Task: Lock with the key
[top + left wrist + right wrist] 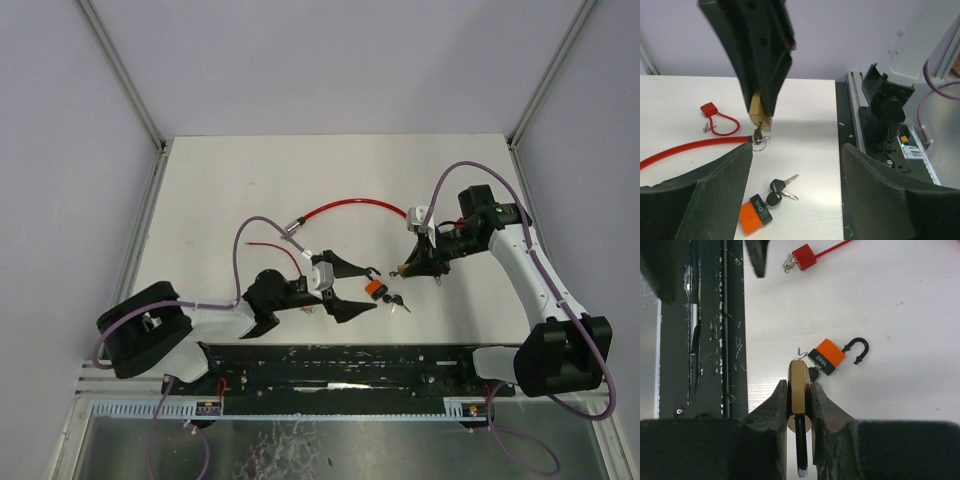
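My right gripper (pixel 408 268) is shut on a brass padlock (pixel 799 385), held upright well above the table, with its dark shackle (pixel 800 450) between my fingers. In the left wrist view a key (pixel 758 136) with a ring sticks out of the brass padlock's (pixel 760 115) underside. My left gripper (pixel 364 288) is open and empty. An orange padlock (pixel 752 216) with its shackle open (pixel 856 350) lies between its fingers, with black-headed keys (pixel 781 188) by it.
A thick red cable (pixel 350 206) curves across the middle of the table, and its end (pixel 700 145) lies near the brass padlock. A small red padlock (pixel 709 109) with a thin red loop lies further left. The black rail (pixel 340 362) runs along the near edge.
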{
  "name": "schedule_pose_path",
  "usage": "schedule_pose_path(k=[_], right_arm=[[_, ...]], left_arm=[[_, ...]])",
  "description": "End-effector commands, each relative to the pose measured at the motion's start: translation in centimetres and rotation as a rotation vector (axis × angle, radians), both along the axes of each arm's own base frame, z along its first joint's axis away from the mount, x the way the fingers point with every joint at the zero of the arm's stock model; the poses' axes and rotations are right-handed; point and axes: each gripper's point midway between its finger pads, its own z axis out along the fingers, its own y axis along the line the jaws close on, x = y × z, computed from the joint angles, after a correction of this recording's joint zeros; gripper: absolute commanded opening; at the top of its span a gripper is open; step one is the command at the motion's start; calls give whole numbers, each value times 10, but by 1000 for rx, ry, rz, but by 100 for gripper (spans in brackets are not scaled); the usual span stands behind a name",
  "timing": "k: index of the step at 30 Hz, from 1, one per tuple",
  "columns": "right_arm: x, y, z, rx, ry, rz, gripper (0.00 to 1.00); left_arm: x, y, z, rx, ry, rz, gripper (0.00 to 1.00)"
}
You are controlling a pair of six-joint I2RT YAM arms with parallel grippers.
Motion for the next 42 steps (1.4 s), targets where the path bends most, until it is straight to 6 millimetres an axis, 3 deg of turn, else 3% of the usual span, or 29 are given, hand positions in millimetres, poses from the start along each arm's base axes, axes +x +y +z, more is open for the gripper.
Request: schedule_pose_path(k=[1, 7, 13, 22, 28, 37, 42], right_arm=[[-24, 2, 3, 39, 45, 51, 0], [-35, 3, -5, 50, 113, 61, 0], [-36, 7, 3, 82, 169, 41, 0], [-36, 8, 10, 85, 194, -10, 0], [-33, 4, 10, 81, 202, -62, 0], [-23, -5, 15, 118, 213, -143, 0], [-22, -5, 21, 146, 205, -164, 0]], left_arm=[[1, 8, -17, 101, -129, 176, 72], [-10, 3, 2, 126, -124, 239, 74], [-13, -6, 10, 145, -172, 359, 76], [-36, -39, 33, 116, -237, 340, 75], [-40, -70, 46, 312, -263, 263, 79], [-45, -66, 96, 476, -344, 186, 100], [-38, -59, 76, 633, -383, 171, 100]])
